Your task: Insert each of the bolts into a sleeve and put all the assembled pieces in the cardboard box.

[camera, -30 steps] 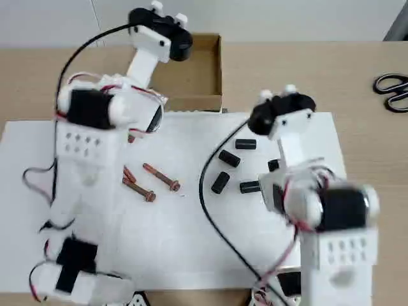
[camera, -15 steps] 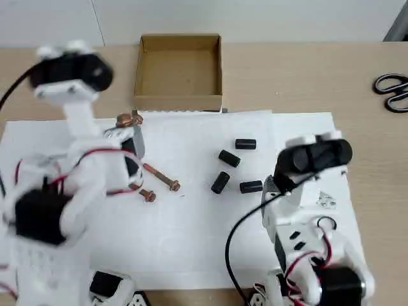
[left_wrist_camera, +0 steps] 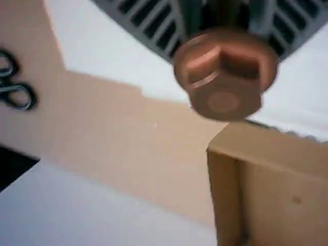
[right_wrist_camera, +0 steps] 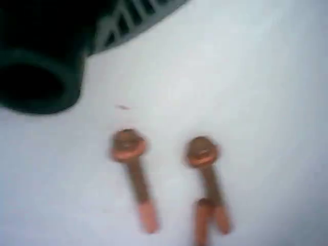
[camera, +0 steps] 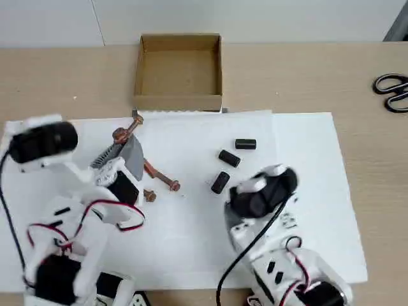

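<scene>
Where the left claw [camera: 127, 141] clamps it, a copper-coloured flanged hex bolt [camera: 135, 121] lies on a slant, its long axis aimed at the near left corner of the open square cardboard box [camera: 178, 102]. In the left wrist view its hexagonal head [left_wrist_camera: 224, 77] sits just short of that corner. A second copper bolt [camera: 159, 175] lies flat and loose, also diagonal, with its head toward the three short black cylindrical sleeves [camera: 229, 158]. These lie on their sides, apart from one another. A third copper bolt [camera: 148, 196] shows its head beside the left arm. In the right wrist view these loose bolts lie roughly parallel.

The loose bolts and sleeves rest on a white paper sheet [camera: 191, 242] spread over a light wooden bench [camera: 306, 76]. The box stands just beyond the sheet's far edge. Black-handled scissors [camera: 390, 89] lie at the bench's far right, and a pale wall [camera: 255, 19] runs behind.

The left claw is closed tight on its bolt's shank. The right claw [right_wrist_camera: 97, 41] is closed round a fourth black sleeve [right_wrist_camera: 36, 77], held above the paper with its hollow end showing.
</scene>
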Robot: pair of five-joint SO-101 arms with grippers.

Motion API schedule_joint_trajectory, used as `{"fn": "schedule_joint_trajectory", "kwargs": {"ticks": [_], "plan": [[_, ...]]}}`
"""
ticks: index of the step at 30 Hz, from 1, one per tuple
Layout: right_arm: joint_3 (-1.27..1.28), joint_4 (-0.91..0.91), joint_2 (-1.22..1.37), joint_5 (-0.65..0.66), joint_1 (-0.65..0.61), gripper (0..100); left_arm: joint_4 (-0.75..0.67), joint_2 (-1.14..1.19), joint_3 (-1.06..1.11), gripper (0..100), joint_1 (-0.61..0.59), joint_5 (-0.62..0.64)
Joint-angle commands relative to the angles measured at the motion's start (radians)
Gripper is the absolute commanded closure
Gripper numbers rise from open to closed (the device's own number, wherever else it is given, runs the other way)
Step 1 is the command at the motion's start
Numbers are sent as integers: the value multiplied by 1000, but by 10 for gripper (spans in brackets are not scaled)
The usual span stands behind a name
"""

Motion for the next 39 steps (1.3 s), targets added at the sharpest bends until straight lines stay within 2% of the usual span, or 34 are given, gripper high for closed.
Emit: {"fn": "schedule_joint_trajectory", "kwargs": {"ticks": [1, 11, 17, 23, 28, 39], "plan": [[23, -27, -33, 6, -87, 996, -126, -143, 133, 995, 20, 26], [127, -179, -35, 11, -219, 996, -149, -486, 335, 995, 259, 25], [133, -180, -35, 11, -263, 996, -143, -473, 343, 995, 276, 25], [132, -183, -33, 11, -271, 996, -141, -473, 344, 995, 359, 25], [130, -183, -33, 51, -271, 996, -141, -473, 372, 995, 365, 23], [129, -183, -35, 52, -274, 996, -146, -473, 410, 995, 365, 23]]}}
